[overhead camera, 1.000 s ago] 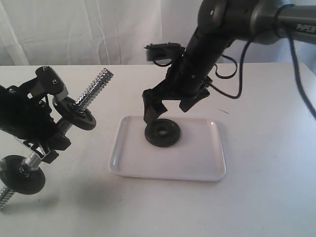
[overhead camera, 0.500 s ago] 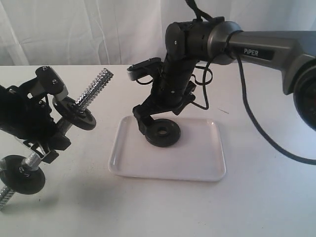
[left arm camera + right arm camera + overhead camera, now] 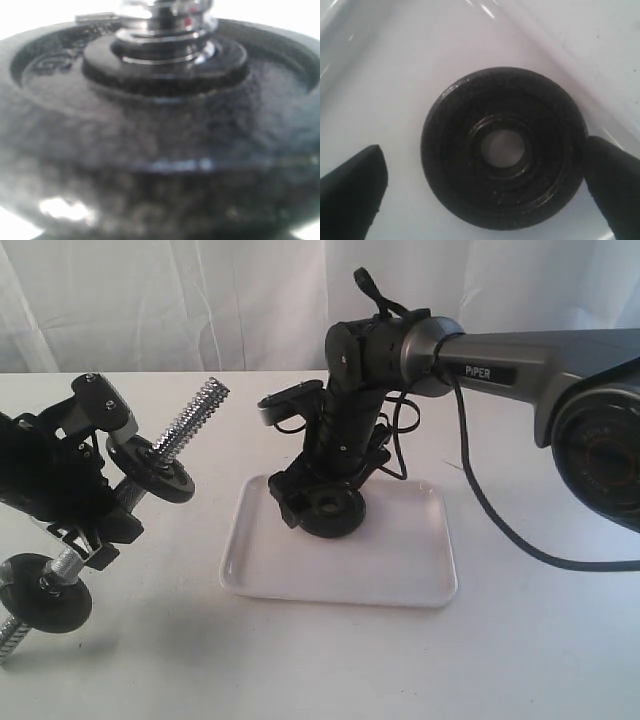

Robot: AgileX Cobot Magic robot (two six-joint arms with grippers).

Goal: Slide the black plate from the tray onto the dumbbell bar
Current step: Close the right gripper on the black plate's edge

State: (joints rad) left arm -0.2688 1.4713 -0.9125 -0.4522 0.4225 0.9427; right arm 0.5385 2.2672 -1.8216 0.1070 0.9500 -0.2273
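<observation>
The black plate [image 3: 328, 510] [image 3: 502, 147] lies flat on the white tray [image 3: 400, 565] [image 3: 395, 75], near the middle of its far edge. My right gripper [image 3: 325, 498] [image 3: 485, 172] is down over it, open, with one finger on each side of the disc. One finger [image 3: 607, 175] meets the rim; the other [image 3: 355, 185] stands apart. The dumbbell bar [image 3: 195, 410] slants up at the left, with my left gripper [image 3: 85, 505] shut on its middle. It carries a black disc [image 3: 155, 470] above the grip and another [image 3: 45, 592] below. One disc [image 3: 160, 150] and the chrome collar [image 3: 165, 20] fill the left wrist view.
The white table [image 3: 540, 640] spreads round the tray, with a white curtain [image 3: 150, 300] behind. The right arm's cable [image 3: 480, 510] loops over the table beside the tray's far right corner. The bar's free threaded end points up and towards the tray.
The right arm has swung left and lowered, bringing its open fingers down to straddle the black plate. The left arm and the bar have not moved.
</observation>
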